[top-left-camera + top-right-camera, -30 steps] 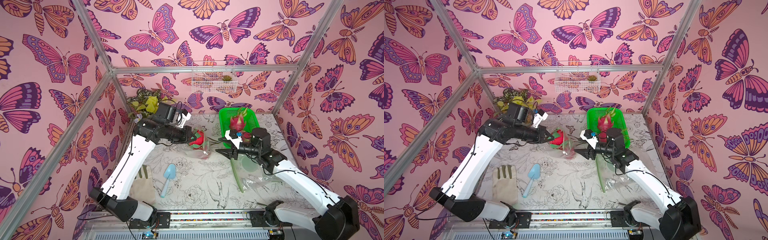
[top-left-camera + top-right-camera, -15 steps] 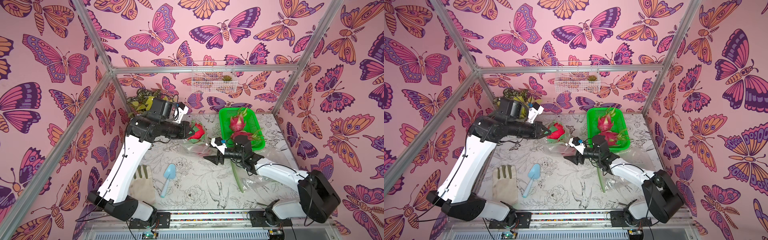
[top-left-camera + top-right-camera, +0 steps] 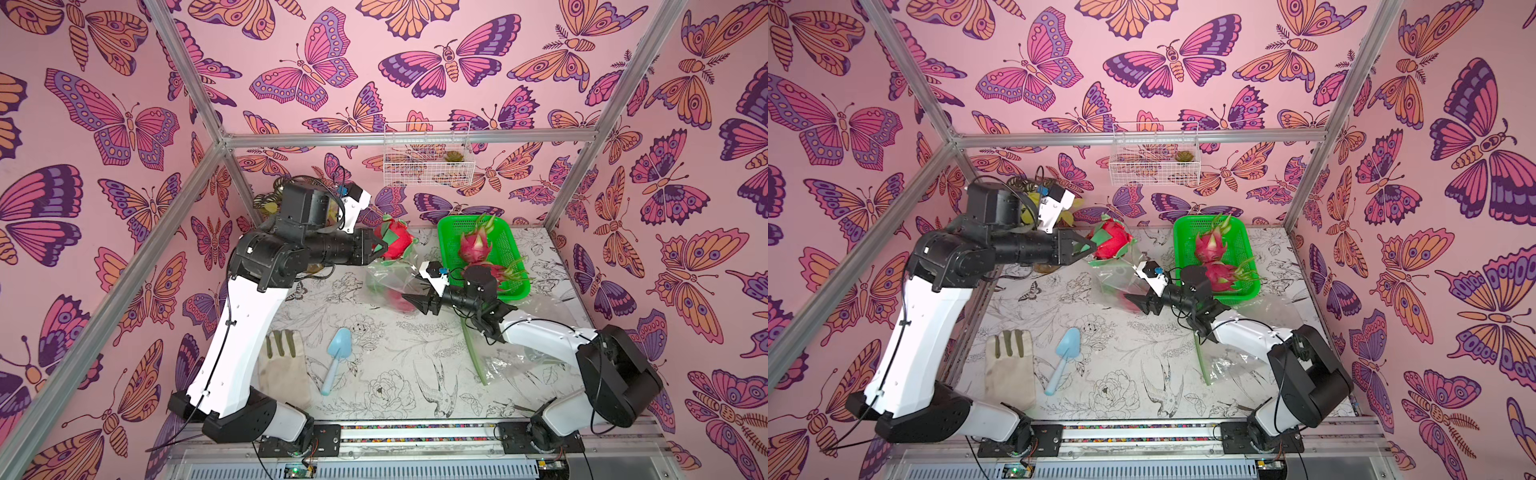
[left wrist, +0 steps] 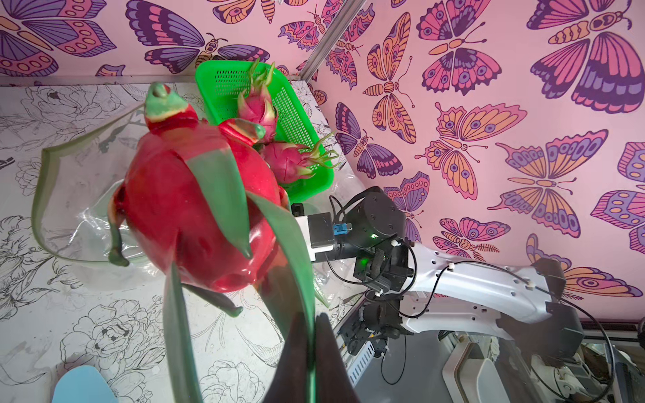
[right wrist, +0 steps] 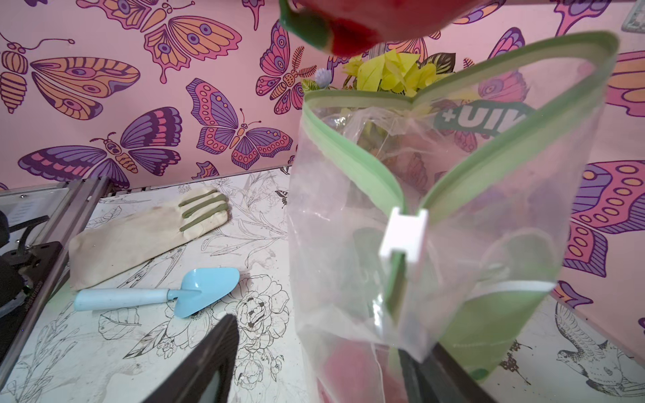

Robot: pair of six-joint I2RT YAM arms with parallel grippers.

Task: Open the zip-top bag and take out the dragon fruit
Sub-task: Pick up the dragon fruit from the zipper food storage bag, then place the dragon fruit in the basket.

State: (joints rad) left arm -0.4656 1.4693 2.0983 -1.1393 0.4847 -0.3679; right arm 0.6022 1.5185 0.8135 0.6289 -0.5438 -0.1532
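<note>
The left gripper (image 3: pixel 380 249) lifts a dragon fruit (image 3: pixel 397 241) by its leaf clear of the zip-top bag (image 3: pixel 392 282) (zipper parted), while the right gripper (image 3: pixel 415 300), spread wide, grasps nothing at the bag's near right side.

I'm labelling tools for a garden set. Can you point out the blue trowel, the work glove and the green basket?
blue trowel (image 3: pixel 340 348): a top view, on its scoop.
work glove (image 3: pixel 284 370): a top view, on its palm.
green basket (image 3: pixel 1185 237): a top view, on the bare mesh floor near its far corner.

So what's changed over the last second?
The left gripper, shut on a leaf of one dragon fruit, lifted it up out of the zip-top bag. The right gripper swung from the green basket to the bag's base, jaws open. Glove and trowel stayed.
</note>
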